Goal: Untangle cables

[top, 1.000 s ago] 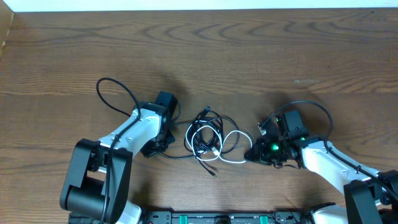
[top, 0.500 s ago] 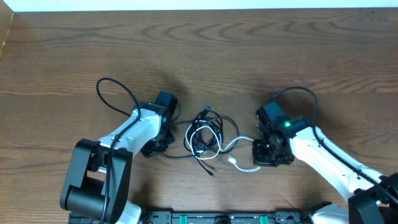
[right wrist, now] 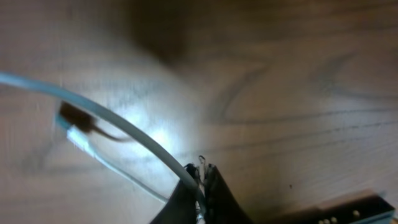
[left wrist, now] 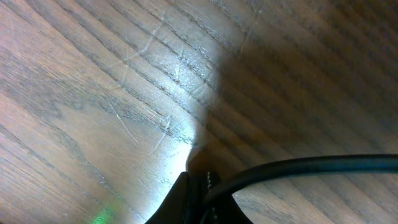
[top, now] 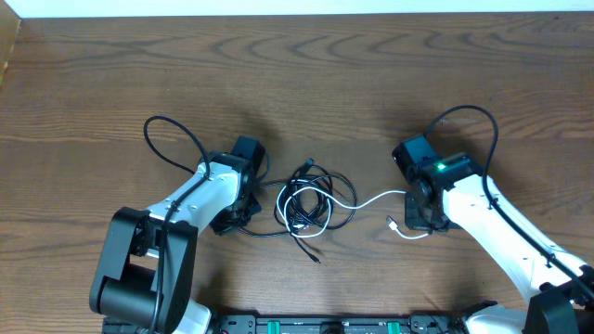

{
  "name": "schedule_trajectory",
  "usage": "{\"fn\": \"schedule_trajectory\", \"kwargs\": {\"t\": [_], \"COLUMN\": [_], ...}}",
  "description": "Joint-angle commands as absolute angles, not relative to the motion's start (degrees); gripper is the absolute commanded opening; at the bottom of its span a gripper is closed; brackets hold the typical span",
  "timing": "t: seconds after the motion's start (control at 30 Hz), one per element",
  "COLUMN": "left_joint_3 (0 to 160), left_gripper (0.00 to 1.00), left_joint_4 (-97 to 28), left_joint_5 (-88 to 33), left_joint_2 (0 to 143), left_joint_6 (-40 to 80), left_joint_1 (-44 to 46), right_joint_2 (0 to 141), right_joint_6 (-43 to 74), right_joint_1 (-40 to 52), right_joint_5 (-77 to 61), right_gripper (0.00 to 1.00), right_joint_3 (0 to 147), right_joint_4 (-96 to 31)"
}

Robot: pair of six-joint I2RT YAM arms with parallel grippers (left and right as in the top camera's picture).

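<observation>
Tangle of thin, glossy black cables (top: pixel 306 206) coiled mid-table on grained brown wood (top: pixel 111 74); white cable (top: pixel 371 199) curving rightward. Left gripper (left wrist: pixel 198 180) pinches one smooth black strand (left wrist: pixel 298 167); right gripper (right wrist: pixel 202 175) pinches the blurred white cable. Fingertips visible at the bottom of the wrist views.

Cable tangle (top: pixel 306 204) mid-table (top: pixel 297 83), left claw (top: pixel 247 211) just left, loose cable (top: pixel 376 199) spanning tangle to right claw (top: pixel 420 223).
</observation>
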State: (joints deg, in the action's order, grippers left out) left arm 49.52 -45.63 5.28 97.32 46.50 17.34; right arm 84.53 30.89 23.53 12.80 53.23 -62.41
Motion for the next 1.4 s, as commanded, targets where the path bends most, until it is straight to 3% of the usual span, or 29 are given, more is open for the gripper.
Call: {"fn": "schedule_trajectory", "kwargs": {"t": [0.0,0.1,0.17,0.4,0.57,0.63,0.73,0.77,0.97,1.03,1.13,1.37], "left_joint_3": [47.0,47.0,47.0,47.0,47.0,47.0,47.0,47.0,47.0,47.0,47.0,47.0], "left_gripper": [0.08,0.08,0.08,0.08,0.08,0.08,0.08,0.08,0.08,0.08,0.08,0.08], "left_joint_4": [-44.3,-44.3,-44.3,-44.3,-44.3,-44.3,-44.1,-44.1,-44.0,-43.8,-43.6,-43.6], "left_joint_5": [5.0,5.0,5.0,4.9,4.9,4.7,4.4,4.3,4.2,4.1,4.0,4.0], "left_joint_2": [100.0,100.0,100.0,100.0,100.0,100.0,100.0,100.0,100.0,100.0,100.0,100.0], "left_joint_6": [47.1,47.1,47.1,47.1,47.1,47.1,47.1,47.1,47.1,47.1,47.1,47.1], "left_joint_1": [16.7,16.7,16.7,16.7,16.8,16.8,16.8,16.8,16.8,16.8,16.8,16.8], "right_joint_2": [84.7,84.7,84.7,84.7,84.7,84.7,84.7,84.7,84.7,84.7,84.7,84.7], "right_joint_6": [33.1,32.1,30.5,28.0,27.0,27.7,28.9,28.9,34.0,36.4,39.7,57.0], "right_joint_1": [23.3,23.3,23.3,23.4,23.3,23.4,23.4,23.4,26.4,28.2,31.1,37.6], "right_joint_5": [16.1,13.1,9.6,-12.4,-26.4,-28.9,-32.5,-33.2,-33.4,-33.4,-33.3,-22.5], "right_gripper": [0.18,0.59,0.73,0.75,0.55,0.63,0.94,0.95,0.94,0.84,0.59,0.49], "right_joint_3": [54.0,54.0,54.0,54.0,54.0,54.0,54.0,54.0,53.9,53.9,53.9,53.9], "right_joint_4": [-60.1,-56.7,-54.4,-47.7,-45.5,-45.4,-46.1,-46.4,-46.7,-46.0,-42.9,-39.4]}}
